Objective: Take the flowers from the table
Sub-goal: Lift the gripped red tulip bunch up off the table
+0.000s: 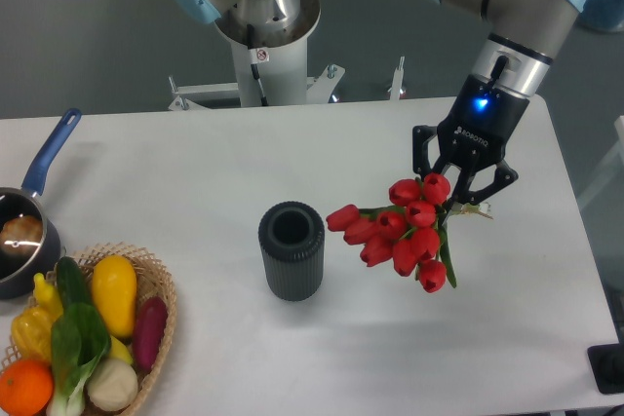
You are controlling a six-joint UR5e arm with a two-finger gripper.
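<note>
The flowers (400, 233), a bunch of red tulips with green leaves, are over the right middle of the white table (195, 153). The heads point toward the lower left. The pale stems (478, 209) stick out to the right under the gripper. My gripper (458, 194) comes down from above and is shut on the bunch just behind the heads. The bunch hangs well above the table.
A dark ribbed cylindrical vase (291, 250) stands upright left of the flowers. A wicker basket (156, 284) with vegetables and fruit is at the front left. A blue-handled pot (24, 231) is at the left edge. The robot base (263, 46) is behind the table.
</note>
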